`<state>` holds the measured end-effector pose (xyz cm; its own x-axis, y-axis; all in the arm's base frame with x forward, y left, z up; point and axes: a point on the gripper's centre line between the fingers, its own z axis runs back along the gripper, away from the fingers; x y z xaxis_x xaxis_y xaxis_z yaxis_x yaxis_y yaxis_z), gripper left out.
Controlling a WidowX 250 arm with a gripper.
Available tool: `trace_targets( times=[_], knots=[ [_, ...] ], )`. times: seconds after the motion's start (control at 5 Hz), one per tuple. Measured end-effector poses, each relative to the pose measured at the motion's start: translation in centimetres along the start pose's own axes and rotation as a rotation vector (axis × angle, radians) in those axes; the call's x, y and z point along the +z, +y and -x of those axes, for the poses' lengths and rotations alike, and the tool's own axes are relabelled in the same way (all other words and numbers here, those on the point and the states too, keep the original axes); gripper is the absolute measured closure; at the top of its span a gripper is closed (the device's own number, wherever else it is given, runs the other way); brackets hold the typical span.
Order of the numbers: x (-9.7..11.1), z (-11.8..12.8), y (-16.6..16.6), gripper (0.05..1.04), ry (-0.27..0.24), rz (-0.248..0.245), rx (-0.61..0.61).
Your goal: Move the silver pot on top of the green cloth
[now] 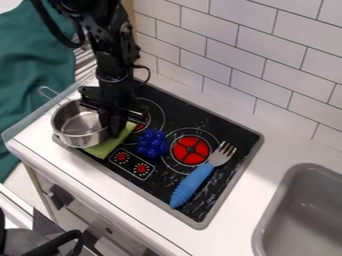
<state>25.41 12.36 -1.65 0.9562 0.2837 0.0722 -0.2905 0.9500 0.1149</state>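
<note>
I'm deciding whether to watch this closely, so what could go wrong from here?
The silver pot overlaps only part of the green cloth, so sliding it might bunch or drag the cloth. Its wire handle reaches toward the clear panel along the counter's side and might catch there. The bumpy blue object lies close beside the cloth, so the pot or gripper could knock it.

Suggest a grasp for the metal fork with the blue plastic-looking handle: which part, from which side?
I'd take the blue handle near mid-length, from straight above, closing across its long axis. The fork lies flat, diagonally on the black stovetop, and the handle is long, thick and ridged, so likely the steadiest hold. I'd avoid the thin, splayed tines.
</note>
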Motion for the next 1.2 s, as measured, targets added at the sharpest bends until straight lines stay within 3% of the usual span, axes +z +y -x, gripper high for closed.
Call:
trace_targets(
  times=[0.2, 0.6, 0.8, 1.0, 1.2],
  knots=[
    [0.3, -1.3, -0.4, 1.025, -0.020, -0.022, -0.032],
    [-0.6, -2.2, -0.8, 1.000, -0.004, -0.025, -0.052],
    [-0.7, -2.2, -0.9, 0.845, 0.018, -0.017, -0.061],
    [-0.2, -2.2, -0.8, 0.578, 0.015, -0.019, -0.056],
    [1.6, -2.3, -1.2, 0.258, -0.025, -0.002, -0.062]
  ],
)
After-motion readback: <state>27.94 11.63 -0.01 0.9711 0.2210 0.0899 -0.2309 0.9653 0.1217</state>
